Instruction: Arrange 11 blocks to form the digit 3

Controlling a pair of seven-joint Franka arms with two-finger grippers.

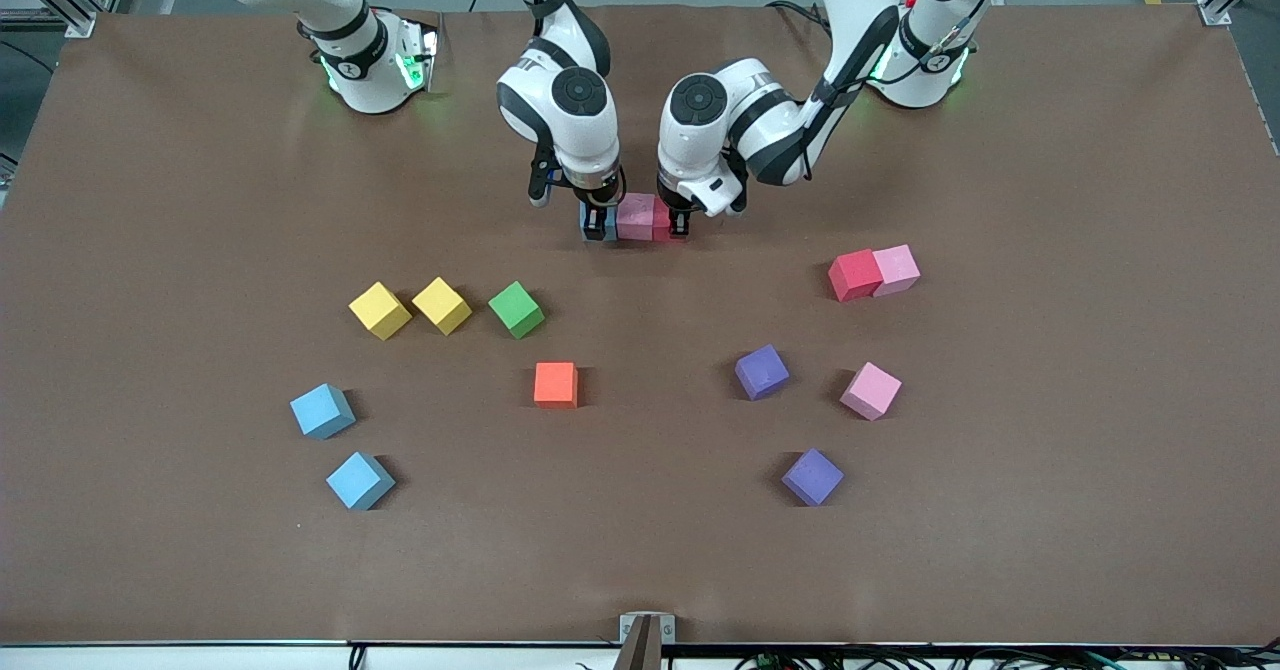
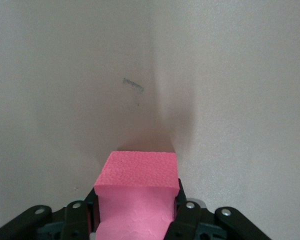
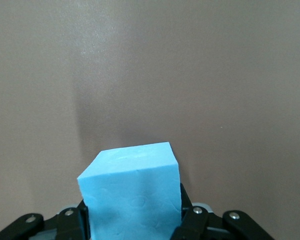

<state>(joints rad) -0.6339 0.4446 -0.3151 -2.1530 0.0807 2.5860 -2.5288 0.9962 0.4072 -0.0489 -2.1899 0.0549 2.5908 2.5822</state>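
The right gripper (image 1: pixel 601 222) clamps a blue cube (image 3: pixel 132 192); the left gripper (image 1: pixel 676 226) clamps a red cube (image 2: pixel 138 192). Both sit low at a pink cube (image 1: pixel 636 216) between them, on the brown table (image 1: pixel 1050 510). Nearer the camera, loose cubes lie scattered; grey floor borders the table.
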